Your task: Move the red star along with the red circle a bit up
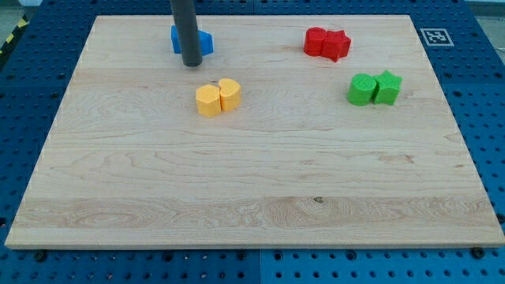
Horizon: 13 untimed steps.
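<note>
Camera view: wooden bench (252,197) on a blue pegboard (481,118). My tip (192,63) sits at the view's top left, touching or just in front of two blue blocks (203,39) that the rod partly hides, shapes unclear. No fingers on this rig, just the bare rod, holding nothing. Red circle (316,41) and red star (338,45) touch each other at the view's top right, well apart from my tip. Below them to the right, two green blocks (375,88) touching. Near centre-left, two yellow blocks (218,98) touching, just below my tip. No containers here.
</note>
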{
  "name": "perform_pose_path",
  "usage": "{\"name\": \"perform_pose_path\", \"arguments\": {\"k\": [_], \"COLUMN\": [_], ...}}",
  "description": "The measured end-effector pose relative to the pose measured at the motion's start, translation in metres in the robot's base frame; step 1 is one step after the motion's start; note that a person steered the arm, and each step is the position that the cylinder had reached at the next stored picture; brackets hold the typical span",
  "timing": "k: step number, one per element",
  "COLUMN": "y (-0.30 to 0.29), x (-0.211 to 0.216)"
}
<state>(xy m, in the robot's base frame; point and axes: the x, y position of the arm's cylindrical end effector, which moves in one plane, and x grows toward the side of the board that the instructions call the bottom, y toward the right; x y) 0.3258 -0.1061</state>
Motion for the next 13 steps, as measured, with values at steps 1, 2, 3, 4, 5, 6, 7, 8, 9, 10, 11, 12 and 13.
{"name": "perform_pose_path", "arguments": {"k": [1,2,3,4,5,6,7,8,9,10,11,12,13], "y": [-0.025,-0.048,-0.048,-0.035,-0.001,0.040,0.086,0.135,0.168,0.177,0.177,0.193,0.220], "x": [0.054,0.059,0.054,0.025,0.020,0.020,0.020,0.020,0.020,0.020,0.020,0.012,0.007]}}
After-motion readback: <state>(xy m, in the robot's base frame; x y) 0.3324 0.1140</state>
